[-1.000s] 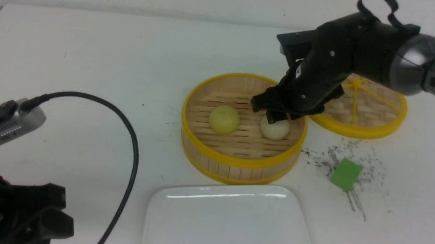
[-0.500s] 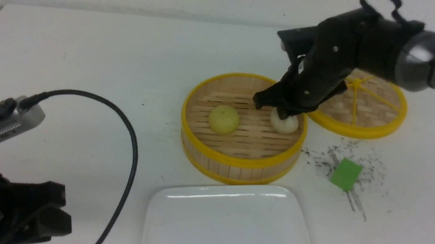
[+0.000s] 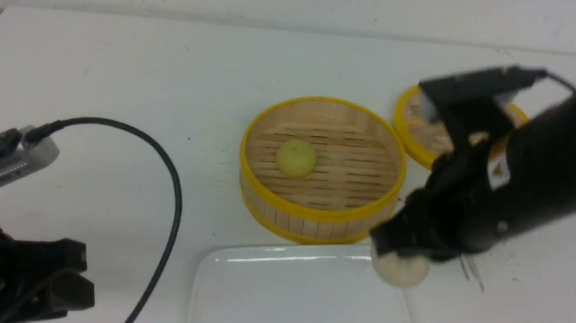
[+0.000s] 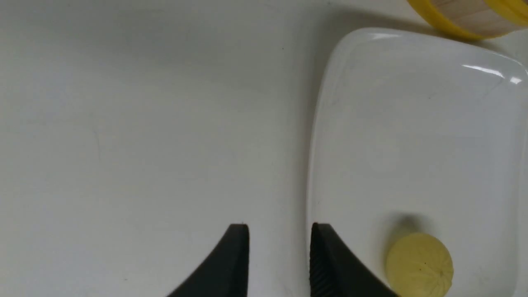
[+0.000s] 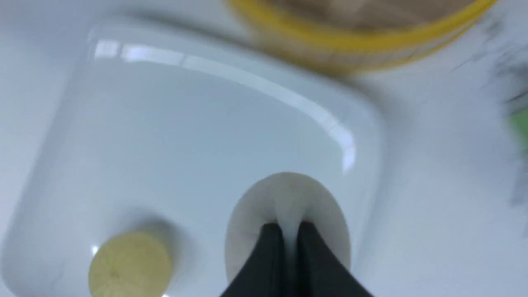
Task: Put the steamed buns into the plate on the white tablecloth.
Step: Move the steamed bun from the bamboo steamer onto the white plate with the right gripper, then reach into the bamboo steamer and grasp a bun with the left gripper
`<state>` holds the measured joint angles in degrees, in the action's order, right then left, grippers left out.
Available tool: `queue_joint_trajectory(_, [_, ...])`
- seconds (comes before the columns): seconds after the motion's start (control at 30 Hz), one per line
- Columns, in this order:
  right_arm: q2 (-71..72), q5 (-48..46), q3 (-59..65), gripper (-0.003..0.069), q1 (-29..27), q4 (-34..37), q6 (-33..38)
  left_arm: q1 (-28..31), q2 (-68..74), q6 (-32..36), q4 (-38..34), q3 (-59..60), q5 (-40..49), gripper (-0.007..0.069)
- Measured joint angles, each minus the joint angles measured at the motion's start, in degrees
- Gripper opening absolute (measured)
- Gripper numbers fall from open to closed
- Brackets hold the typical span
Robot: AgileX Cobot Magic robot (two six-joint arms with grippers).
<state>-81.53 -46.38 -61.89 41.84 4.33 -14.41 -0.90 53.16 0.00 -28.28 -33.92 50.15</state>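
Note:
My right gripper (image 3: pixel 401 247) is shut on the off-white steamed bun (image 3: pixel 400 272) and holds it above the far right corner of the white plate (image 3: pixel 300 302). In the right wrist view the fingers (image 5: pixel 288 229) pinch this bun (image 5: pixel 284 196) over the plate (image 5: pixel 185 136). A pale yellow bun (image 5: pixel 130 264) lies on the plate near its front; it also shows in the left wrist view (image 4: pixel 419 266). Another pale yellow bun (image 3: pixel 296 158) sits in the bamboo steamer (image 3: pixel 314 215). My left gripper (image 3: pixel 69 280) rests low at the near left, empty, jaws a little apart (image 4: pixel 279 247), beside the plate's left edge (image 4: pixel 330 103).
The round woven lid (image 3: pixel 416 135) lies behind the right arm, partly hidden. The green block (image 5: pixel 520 123) shows only at the edge of the right wrist view. A black cable (image 3: pixel 173 181) loops over the white tablecloth (image 3: pixel 116 68) on the left.
My right gripper lifted the off-white bun out of the steamer and carried it towards me, to above the plate's far right corner. The left arm stayed still.

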Motion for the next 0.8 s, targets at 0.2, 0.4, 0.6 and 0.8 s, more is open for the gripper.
queue_joint_trajectory(0.2, [-2.7,17.8,12.6,0.0045,3.8,0.5,-0.1,0.0,0.0,0.0,0.0,0.0,-0.8,0.0242])
queue_joint_trajectory(0.4, [-7.2,23.7,15.3,0.027,3.8,0.5,-0.2,0.0,0.0,0.0,0.0,0.0,-0.9,0.0242])
queue_joint_trajectory(0.6, [-2.7,15.3,12.1,0.0419,3.8,-0.2,-0.1,0.0,0.0,0.0,0.3,0.0,-1.2,0.0242])
queue_joint_trajectory(0.8, [12.2,-0.6,6.9,0.0129,3.8,-9.1,0.0,0.0,0.0,0.0,2.3,0.0,-1.4,0.0242])
